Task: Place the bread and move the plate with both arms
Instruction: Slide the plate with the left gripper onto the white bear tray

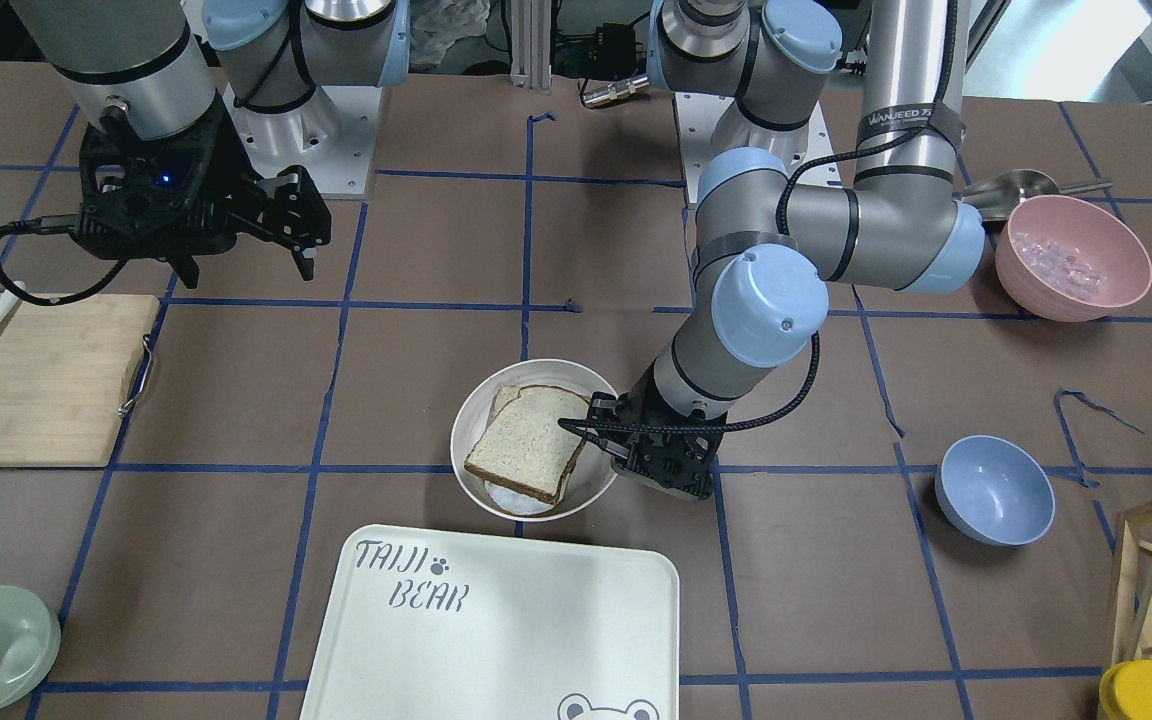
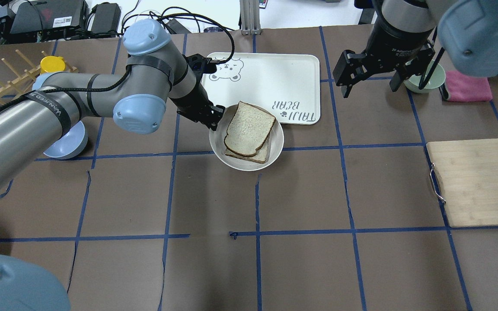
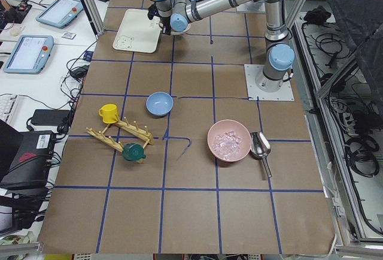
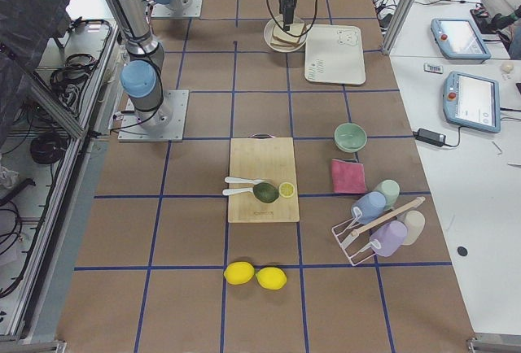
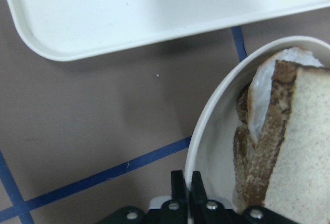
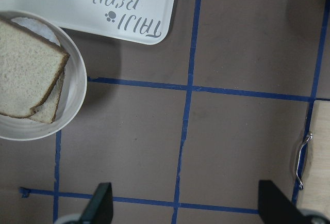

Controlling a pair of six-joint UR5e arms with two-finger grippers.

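Desk (image 2: 301,194): matte brown covering, gridded with blue tape. I see cables and cluttered benches beyond its edges. Plate (image 2: 275,149): round, off-white, raised rim, near desk centre, just beside the smooth rectangular white tray (image 2: 275,73). Bread (image 2: 249,127): porous pale crumb, dark crust, lying on a second slice in the plate. Left fingers (image 5: 178,185) narrow, pinching the plate's rim. Right fingers (image 6: 100,206) spread wide, holding nothing, raised above the desk.

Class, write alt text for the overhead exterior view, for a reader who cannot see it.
The left gripper grips the rim of the plate, which holds the bread stacked on another slice, beside a white tray. The right gripper hangs open above the table, apart from the plate.
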